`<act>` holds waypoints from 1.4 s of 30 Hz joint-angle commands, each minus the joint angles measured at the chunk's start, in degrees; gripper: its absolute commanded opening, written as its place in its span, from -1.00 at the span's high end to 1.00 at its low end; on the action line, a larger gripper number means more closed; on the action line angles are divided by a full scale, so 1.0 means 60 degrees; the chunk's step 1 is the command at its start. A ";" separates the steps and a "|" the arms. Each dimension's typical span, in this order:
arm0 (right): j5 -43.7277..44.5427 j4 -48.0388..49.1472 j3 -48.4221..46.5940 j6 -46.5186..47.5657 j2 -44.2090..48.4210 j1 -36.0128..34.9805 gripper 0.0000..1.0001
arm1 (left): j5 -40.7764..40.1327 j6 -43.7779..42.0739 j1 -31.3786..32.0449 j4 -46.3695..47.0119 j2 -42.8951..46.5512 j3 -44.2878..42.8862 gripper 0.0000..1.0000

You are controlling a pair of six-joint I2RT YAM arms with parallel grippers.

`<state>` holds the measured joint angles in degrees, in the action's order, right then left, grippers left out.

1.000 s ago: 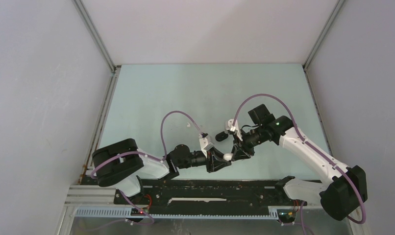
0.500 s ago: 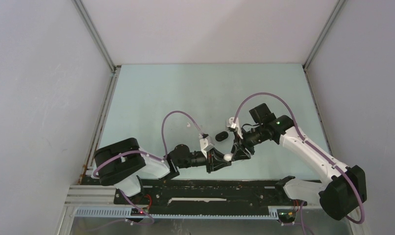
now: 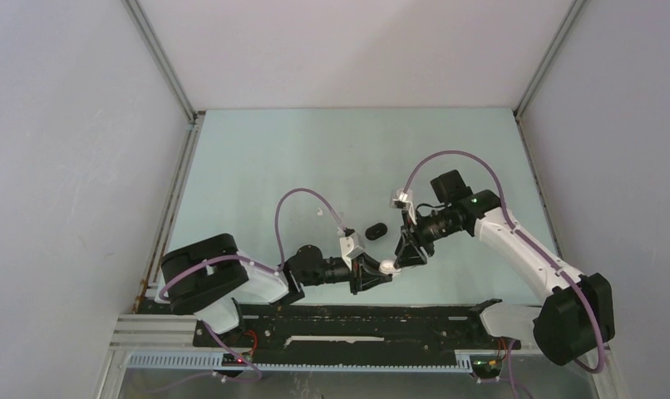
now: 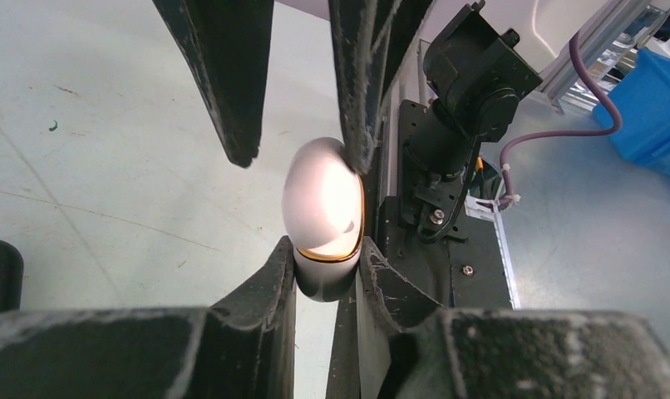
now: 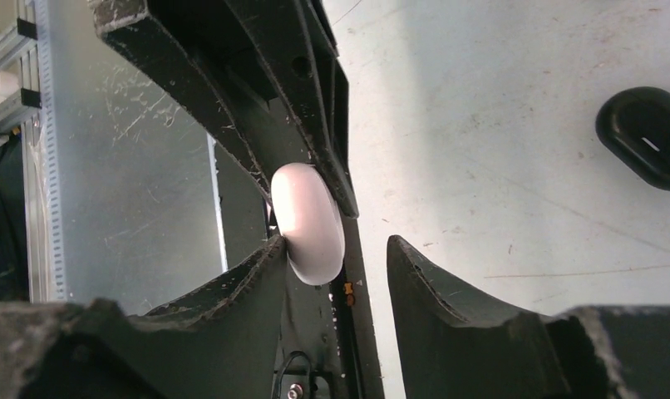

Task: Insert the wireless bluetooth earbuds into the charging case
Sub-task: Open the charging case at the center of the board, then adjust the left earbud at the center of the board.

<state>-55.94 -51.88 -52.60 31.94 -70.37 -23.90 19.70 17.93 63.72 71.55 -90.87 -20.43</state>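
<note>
My left gripper (image 3: pixel 380 270) is shut on the base of a white pebble-shaped charging case (image 3: pixel 386 266). In the left wrist view the case (image 4: pixel 323 208) stands up between my fingers (image 4: pixel 265 291), with a gold line round it where lid meets base. My right gripper (image 3: pixel 401 253) is open around the case's upper half. In the right wrist view its left finger (image 5: pixel 232 291) touches the case (image 5: pixel 308 220) and its right finger stands apart. A tiny white thing (image 3: pixel 319 211), perhaps an earbud, lies on the table to the far left. No other earbud shows.
A black oval case (image 3: pixel 376 229) lies on the pale green table (image 3: pixel 315 158) just beyond the two grippers; it also shows in the right wrist view (image 5: pixel 647 137). The black base rail (image 3: pixel 357 320) runs along the near edge. Grey walls enclose three sides.
My right wrist has swung up and to the right while its fingertips stay at the white case. The black case now shows fully. My left gripper has shifted slightly, still holding the case.
</note>
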 commanded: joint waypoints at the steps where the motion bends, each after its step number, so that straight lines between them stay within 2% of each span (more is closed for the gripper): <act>1: 0.0095 0.0685 -0.0360 -0.0309 0.0216 0.0340 0.00 | 0.0332 -0.0257 0.0131 0.0561 -0.0009 -0.0067 1.00; 8: 0.0371 0.0904 -0.0547 -0.0505 0.0481 0.0534 -0.02 | 0.0192 -0.0092 0.0120 0.0543 0.0032 -0.0060 1.00; 13: 0.0256 0.1142 -0.0814 -0.0615 0.1104 0.1226 -0.06 | -0.0201 0.0187 -0.0028 0.0349 0.0425 0.0176 1.00; 17: 0.0858 0.1801 -0.0958 -0.0791 0.1586 0.1659 -0.19 | -0.0746 0.0219 -0.0390 -0.0728 0.1382 0.0446 1.00; 20: 0.1382 0.2597 -0.0951 -0.1403 0.1665 0.1778 -0.04 | -0.1193 -0.0093 -0.0721 -0.2052 0.2366 0.0528 1.00; 21: 0.1635 0.3003 -0.0933 -0.1992 0.1522 0.1782 -0.28 | -0.1417 -0.0246 -0.0843 -0.2539 0.2673 0.0553 1.00; 23: 0.1700 0.3246 -0.1079 -0.2182 0.1010 0.1763 -0.60 | -0.1909 -0.0389 -0.1123 -0.3216 0.3225 0.0663 1.00; 27: 0.1336 0.2563 -0.1886 -0.1284 -0.0119 0.1560 -0.66 | -0.2291 -0.0309 -0.2111 -0.4050 0.4155 0.0961 1.00; 30: 0.2100 0.3088 -0.1912 -0.1395 -0.0527 0.1299 -0.52 | -0.2234 -0.0240 -0.2747 -0.4702 0.4806 0.1162 1.00; 35: 0.3413 0.3377 -0.2181 -0.1355 -0.1405 0.0522 -0.22 | -0.3473 -0.0312 -0.2961 -0.5158 0.5838 0.1883 1.00; 37: 0.3568 0.3188 -0.2434 -0.1367 -0.1950 0.0162 -0.09 | -0.3845 -0.0312 -0.3141 -0.5157 0.6184 0.2180 1.00; 41: 0.4119 0.3015 -0.3083 -0.1989 -0.3254 -0.0637 0.31 | -0.4449 -0.0090 -0.3666 -0.5316 0.6831 0.2532 1.00; 42: 0.4182 0.3039 -0.3236 -0.2223 -0.3577 -0.0756 0.33 | -0.4609 -0.0052 -0.3786 -0.5457 0.7014 0.2572 1.00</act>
<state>-35.07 -34.52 -67.66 22.33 -86.17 -25.21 -1.93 17.52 43.68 39.38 -52.58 -5.56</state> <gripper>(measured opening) 0.361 0.266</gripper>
